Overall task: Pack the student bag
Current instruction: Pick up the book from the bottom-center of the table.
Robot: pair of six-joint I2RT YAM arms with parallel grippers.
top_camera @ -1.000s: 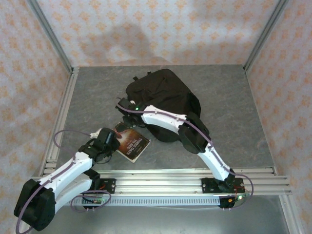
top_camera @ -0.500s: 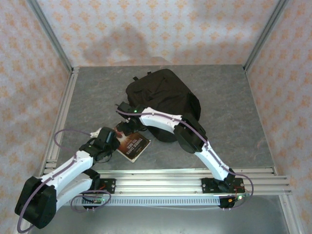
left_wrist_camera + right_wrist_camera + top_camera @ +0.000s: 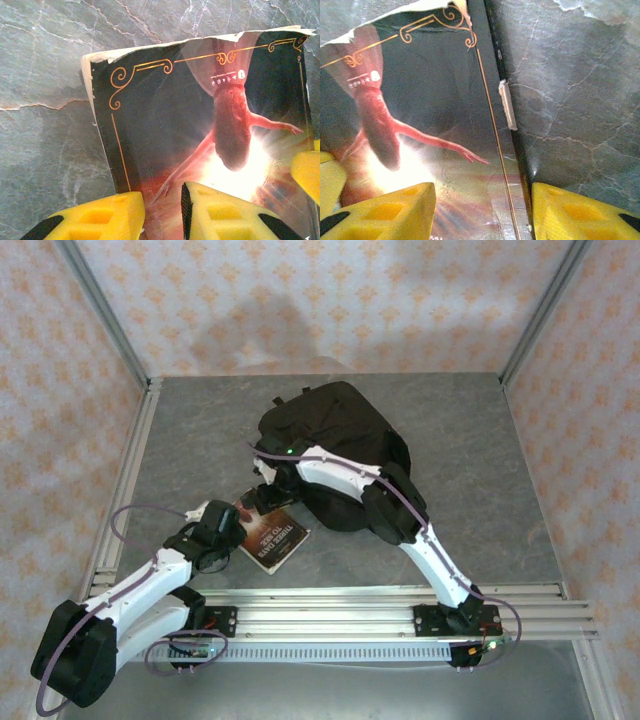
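The student bag [image 3: 335, 430], black and soft, lies in the middle of the table. A dark book [image 3: 275, 540] with a red figure on its cover lies flat just in front of the bag. My left gripper [image 3: 240, 523] rests at the book's near-left end. In the left wrist view its yellow fingers [image 3: 225, 215] stand a little apart over the book [image 3: 165, 115], and the cover shows in the gap at the left gripper [image 3: 162, 215]. My right gripper [image 3: 484, 215] is open wide and straddles the book's [image 3: 420, 100] long edge, one finger over the cover and one over the table.
The grey stone-patterned table [image 3: 180, 440] has metal rails along its left side [image 3: 128, 470] and near edge [image 3: 400, 612]. Patterned walls close in the back and both sides. My right arm [image 3: 350, 480] reaches across the front of the bag.
My right gripper has come down from beside the bag onto the book's far end, and its jaws have spread wider. The left gripper and the book have barely moved.
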